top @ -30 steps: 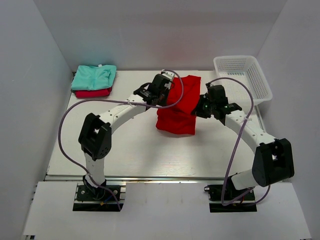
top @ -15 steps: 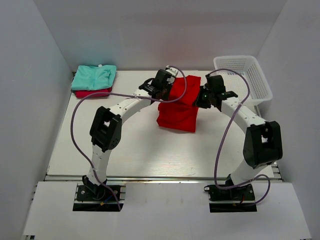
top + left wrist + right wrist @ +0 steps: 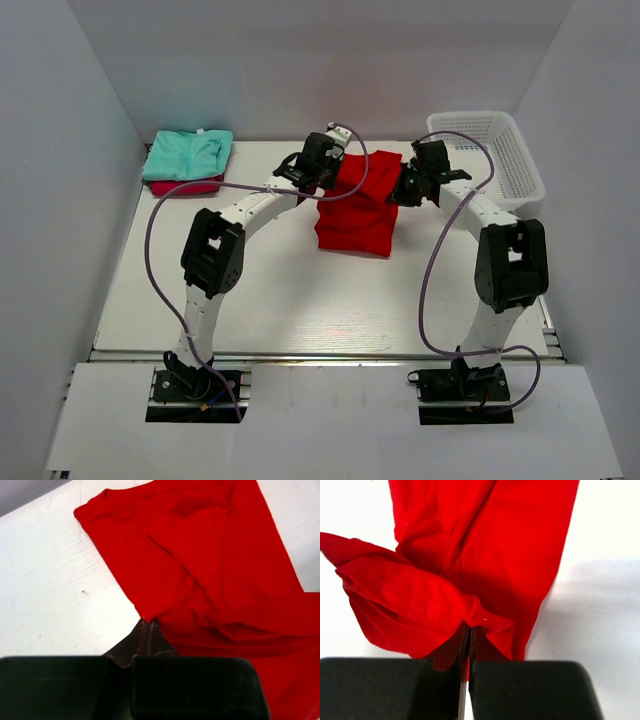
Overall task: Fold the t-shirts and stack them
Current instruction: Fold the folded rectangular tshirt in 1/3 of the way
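- The left gripper [image 3: 148, 623] has its fingers pressed together on a pinch of the red shirt [image 3: 210, 555]. The cloth comes off the tips and spreads ahead and to the right in that wrist view.
- The right gripper [image 3: 470, 628] is likewise clamped on a bunched edge of the same shirt. Folds puff up on both sides of the tips, and the rest runs ahead and to the left.
- From above, the two grippers face each other across the far end of the shirt, left gripper on its left edge and right gripper on its right edge. The cloth spans the gap between them.
- The shirt's long axis runs from far to near on the table [image 3: 250, 290]. The held end is far, and the near end lies doubled up on the surface towards the arm bases.
- The fold looks partly made. The next move likely turns on both arms letting go of the held end together.
- The mint shirt [image 3: 188, 153] sits folded on top of the crimson shirt [image 3: 185, 186] at the far left corner, well apart from the red one and on the left arm's side.
- The basket [image 3: 520, 165] stands at the far right, just beside the right gripper.
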`<action>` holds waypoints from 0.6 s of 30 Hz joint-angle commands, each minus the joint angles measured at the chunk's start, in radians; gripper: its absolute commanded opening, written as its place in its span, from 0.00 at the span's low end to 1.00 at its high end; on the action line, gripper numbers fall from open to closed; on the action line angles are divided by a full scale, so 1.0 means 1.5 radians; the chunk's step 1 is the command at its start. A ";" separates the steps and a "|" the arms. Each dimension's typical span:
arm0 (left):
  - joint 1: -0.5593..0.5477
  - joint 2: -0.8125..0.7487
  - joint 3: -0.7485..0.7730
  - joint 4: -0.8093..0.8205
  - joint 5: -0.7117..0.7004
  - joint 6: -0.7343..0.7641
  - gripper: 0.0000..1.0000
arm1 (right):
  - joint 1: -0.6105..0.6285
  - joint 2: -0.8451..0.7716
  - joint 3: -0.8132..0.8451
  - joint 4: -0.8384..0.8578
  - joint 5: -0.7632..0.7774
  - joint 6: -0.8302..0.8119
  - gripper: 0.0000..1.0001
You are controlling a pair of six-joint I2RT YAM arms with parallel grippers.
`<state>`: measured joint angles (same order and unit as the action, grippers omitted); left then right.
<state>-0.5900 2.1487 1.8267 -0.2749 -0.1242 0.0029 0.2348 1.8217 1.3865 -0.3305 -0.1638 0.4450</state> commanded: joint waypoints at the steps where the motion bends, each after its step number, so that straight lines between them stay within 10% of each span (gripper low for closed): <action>1: 0.012 0.022 0.017 0.040 0.031 0.009 0.00 | -0.009 0.017 0.043 0.026 -0.017 -0.008 0.00; 8: 0.032 0.041 0.001 0.104 0.068 0.003 0.00 | -0.025 0.067 0.081 0.036 -0.024 -0.001 0.00; 14: 0.046 0.041 0.008 0.151 0.026 -0.031 0.94 | -0.031 0.117 0.151 0.052 -0.035 -0.044 0.83; 18: 0.053 0.005 0.021 0.113 0.019 -0.039 1.00 | -0.027 0.093 0.141 0.041 -0.050 -0.056 0.90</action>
<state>-0.5190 2.2482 1.8225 -0.0944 -0.0750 -0.0345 0.1947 2.0129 1.5745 -0.2863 -0.2111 0.3939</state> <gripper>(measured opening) 0.996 0.902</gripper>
